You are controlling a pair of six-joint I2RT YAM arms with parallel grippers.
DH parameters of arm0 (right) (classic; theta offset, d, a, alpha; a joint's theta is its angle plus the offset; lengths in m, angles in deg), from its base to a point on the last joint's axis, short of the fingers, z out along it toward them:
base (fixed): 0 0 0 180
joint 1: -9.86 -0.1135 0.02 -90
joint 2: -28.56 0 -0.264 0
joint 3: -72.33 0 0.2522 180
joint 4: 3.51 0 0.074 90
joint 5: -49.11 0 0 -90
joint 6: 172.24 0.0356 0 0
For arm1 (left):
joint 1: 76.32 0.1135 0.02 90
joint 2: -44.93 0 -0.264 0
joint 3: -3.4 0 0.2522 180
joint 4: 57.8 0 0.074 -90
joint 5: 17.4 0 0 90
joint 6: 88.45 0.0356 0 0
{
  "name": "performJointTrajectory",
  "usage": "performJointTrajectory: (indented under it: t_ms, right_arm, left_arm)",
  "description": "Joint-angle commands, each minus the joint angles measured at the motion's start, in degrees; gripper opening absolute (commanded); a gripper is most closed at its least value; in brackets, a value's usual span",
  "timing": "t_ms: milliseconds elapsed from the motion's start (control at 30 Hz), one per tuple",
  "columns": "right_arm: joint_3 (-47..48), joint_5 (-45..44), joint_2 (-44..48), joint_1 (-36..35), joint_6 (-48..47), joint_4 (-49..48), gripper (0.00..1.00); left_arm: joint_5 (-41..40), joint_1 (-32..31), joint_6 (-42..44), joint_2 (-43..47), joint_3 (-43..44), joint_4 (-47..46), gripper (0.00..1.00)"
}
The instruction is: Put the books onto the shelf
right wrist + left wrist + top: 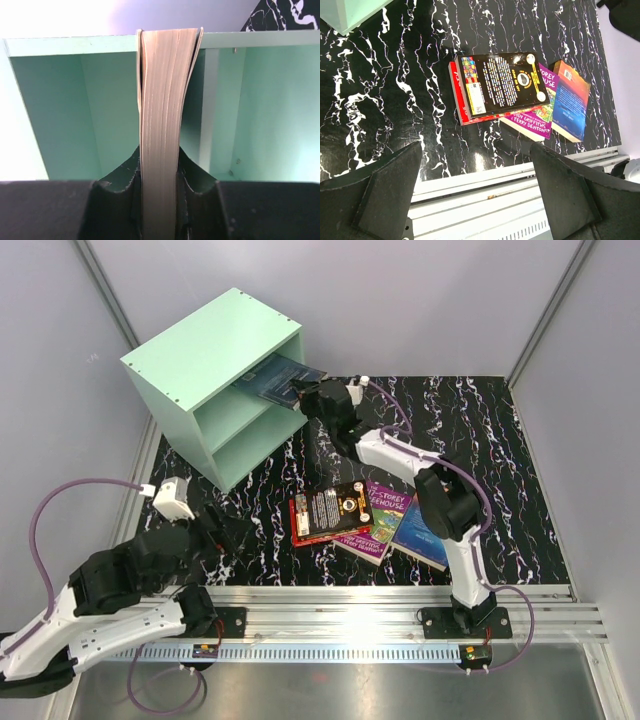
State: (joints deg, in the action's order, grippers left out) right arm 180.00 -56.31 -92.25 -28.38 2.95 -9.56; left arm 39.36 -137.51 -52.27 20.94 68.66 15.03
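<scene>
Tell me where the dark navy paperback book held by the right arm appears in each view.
Top external: dark navy paperback book, upper middle, sticking out of the mint-green wooden shelf.
Left wrist: not in view.
Right wrist: centre, its page edge facing the camera.
Shared landmark: the shelf, in all three views.

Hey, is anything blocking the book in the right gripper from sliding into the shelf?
Nothing visible does. The right gripper holds the book edge-on at the shelf, at its upper compartment, which looks bare ahead of it in the wrist view. The divider panel stands beside the book, not across its path.
</scene>
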Motion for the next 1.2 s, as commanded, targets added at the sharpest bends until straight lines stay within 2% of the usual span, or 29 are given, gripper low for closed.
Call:
performJointTrajectory:
  t_ms: [0,167,233,300,367,400,467,500,600,833,1000,1167]
  right_arm:
    - [8.38,-7.96,-1.61,-0.61,4.28,0.29,0.0]
    - [17.86,-5.33,-7.93,-0.7,4.64,5.48,0.0]
    - [20.51,-2.95,-10.04,-0.61,3.94,7.42,0.2]
    - [20.26,-2.42,-10.23,-0.7,3.41,7.68,0.55]
    - [18.34,-2.51,-9.71,-0.61,3.23,7.51,0.64]
    - [17.63,-2.68,-8.92,-0.61,3.06,7.68,0.76]
    - [15.61,-2.42,-7.86,-0.52,2.09,7.77,0.81]
    - [14.73,-2.25,-6.64,-0.52,1.74,7.77,0.87]
    - [10.43,-1.28,-3.04,-0.43,-0.1,7.77,0.9]
    - [-6.17,-1.1,7.87,-0.52,-4.41,7.07,0.9]
    - [-8.48,-0.32,10.25,-0.26,-7.4,6.81,0.86]
    - [-4.71,2.84,7.27,-0.35,-7.75,5.4,0.81]
  left_arm:
    - [-0.08,-0.16,0.91,0.61,3.42,1.22,0.93]
    - [-0.87,-0.16,0.65,1.84,3.16,2.37,0.93]
    - [-0.96,-0.16,0.56,1.93,2.81,2.11,0.93]
    - [-0.87,-0.16,0.74,1.75,2.72,1.93,0.93]
    - [-0.69,-0.16,0.65,1.31,2.55,1.84,0.93]
    - [-0.43,-0.16,0.65,1.23,2.11,1.67,0.93]
    - [-0.08,-0.16,0.65,1.22,1.67,1.23,0.93]
    - [0.01,-0.16,0.56,1.31,1.41,1.05,0.93]
    - [0.27,-0.16,0.56,1.31,0.61,0.52,0.93]
    - [0.62,-0.16,0.56,1.14,-0.79,-0.97,0.93]
    - [1.06,-0.16,0.21,0.61,-2.46,-2.46,0.93]
    - [1.24,-0.16,-0.32,0.26,-2.82,-2.99,0.93]
